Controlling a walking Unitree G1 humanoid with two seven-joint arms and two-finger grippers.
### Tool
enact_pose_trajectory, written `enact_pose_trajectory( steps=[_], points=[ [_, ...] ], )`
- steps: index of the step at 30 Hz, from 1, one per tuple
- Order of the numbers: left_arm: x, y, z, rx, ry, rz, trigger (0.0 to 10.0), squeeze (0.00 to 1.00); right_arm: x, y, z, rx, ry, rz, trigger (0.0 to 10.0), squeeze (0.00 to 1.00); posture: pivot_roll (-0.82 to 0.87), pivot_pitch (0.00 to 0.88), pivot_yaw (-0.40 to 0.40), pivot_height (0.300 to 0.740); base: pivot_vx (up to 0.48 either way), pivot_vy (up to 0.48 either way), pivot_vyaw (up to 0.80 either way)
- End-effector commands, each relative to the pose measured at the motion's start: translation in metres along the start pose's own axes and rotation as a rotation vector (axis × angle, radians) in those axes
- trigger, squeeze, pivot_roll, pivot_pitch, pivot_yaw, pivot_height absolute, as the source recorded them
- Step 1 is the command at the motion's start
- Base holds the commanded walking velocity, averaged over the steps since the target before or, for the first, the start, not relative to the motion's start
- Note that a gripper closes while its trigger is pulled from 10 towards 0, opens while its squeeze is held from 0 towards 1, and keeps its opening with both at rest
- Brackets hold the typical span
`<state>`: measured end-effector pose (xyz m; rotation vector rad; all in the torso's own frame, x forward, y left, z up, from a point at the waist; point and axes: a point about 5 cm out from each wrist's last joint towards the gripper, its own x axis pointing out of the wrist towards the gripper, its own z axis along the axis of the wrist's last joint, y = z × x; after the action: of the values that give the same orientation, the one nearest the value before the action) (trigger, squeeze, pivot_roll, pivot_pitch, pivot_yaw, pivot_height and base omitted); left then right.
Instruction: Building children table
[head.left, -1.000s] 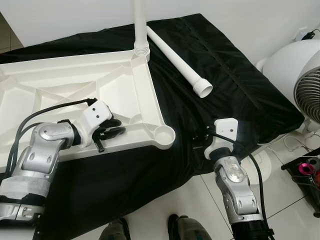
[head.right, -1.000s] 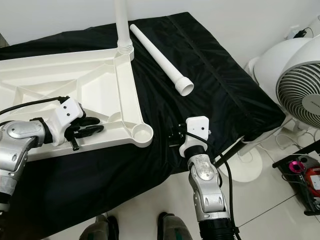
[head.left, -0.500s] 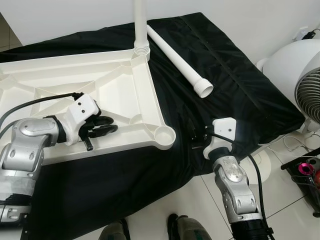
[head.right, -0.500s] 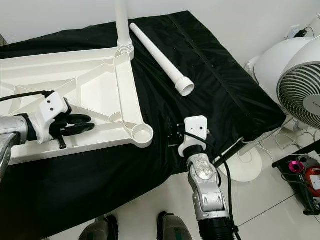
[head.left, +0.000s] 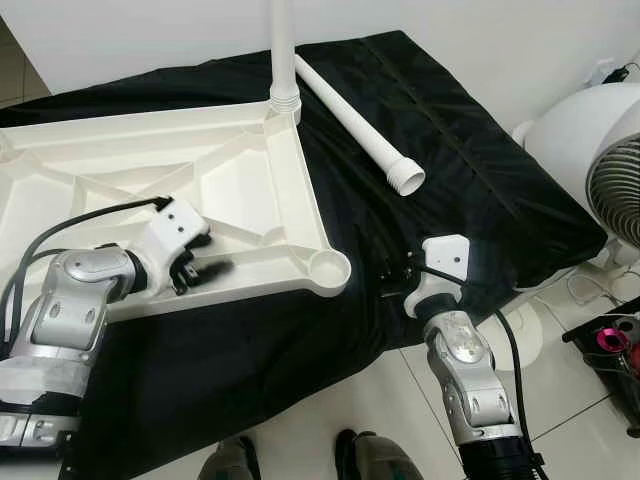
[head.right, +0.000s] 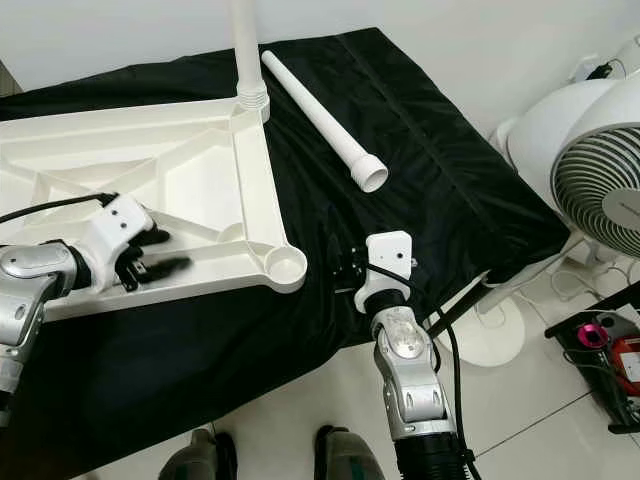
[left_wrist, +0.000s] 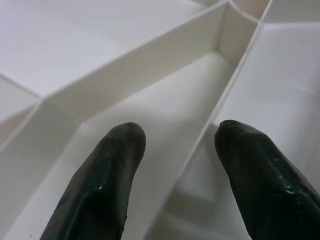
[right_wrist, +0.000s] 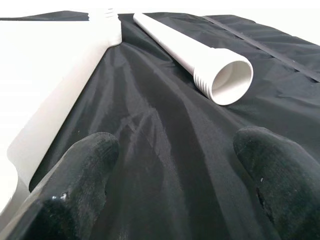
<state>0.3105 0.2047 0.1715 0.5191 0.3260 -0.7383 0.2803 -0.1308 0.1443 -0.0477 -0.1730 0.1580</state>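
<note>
A white plastic tabletop (head.left: 120, 170) lies upside down on a black cloth, its ribs facing up. One white leg (head.left: 282, 50) stands screwed into the far right corner. A loose leg (head.left: 355, 120) lies on the cloth beside it, threaded end toward me. The near right corner socket (head.left: 328, 266) holds nothing. My left gripper (head.left: 215, 262) is open low over the near rim, and a thin rib (left_wrist: 200, 140) runs between its fingertips (left_wrist: 100, 185). My right gripper (head.left: 395, 275) is open just above the cloth right of that corner, pointing at the loose leg (right_wrist: 200, 55).
A large white fan (head.left: 600, 150) stands at the right, off the cloth's corner. A pink appliance (head.left: 612, 335) sits in a black rack nearer to me. The black cloth (head.left: 470, 190) drapes over the near edge, and my feet (head.left: 230, 465) are below.
My left wrist has turned and its fingers have shifted slightly over the tabletop's near rim. The right arm has barely moved.
</note>
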Motion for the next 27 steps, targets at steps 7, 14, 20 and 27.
enact_pose_trajectory(
  steps=[7,14,20,27],
  points=[
    [0.008,0.013,-0.006,-0.08,0.088,0.264,10.0,0.0,0.0,0.005,-0.004,0.008,0.011,0.014,10.0,0.0,-0.07,0.142,0.019,0.74,0.0,0.0,0.0],
    [0.011,0.006,-0.003,-0.104,0.078,0.258,0.0,0.0,0.0,0.003,-0.005,0.009,0.014,0.008,10.0,0.0,-0.07,0.152,0.02,0.74,0.0,0.0,0.0],
    [0.012,0.005,-0.001,-0.11,0.077,0.276,0.0,0.0,0.001,0.003,-0.004,0.009,0.01,0.004,10.0,0.0,-0.07,0.158,0.024,0.74,0.0,0.0,0.0],
    [0.014,0.003,0.003,-0.094,0.079,0.26,7.5,0.0,0.002,0.003,-0.004,0.006,0.008,0.006,10.0,0.0,-0.07,0.164,0.026,0.74,0.0,0.0,0.0]
  ],
)
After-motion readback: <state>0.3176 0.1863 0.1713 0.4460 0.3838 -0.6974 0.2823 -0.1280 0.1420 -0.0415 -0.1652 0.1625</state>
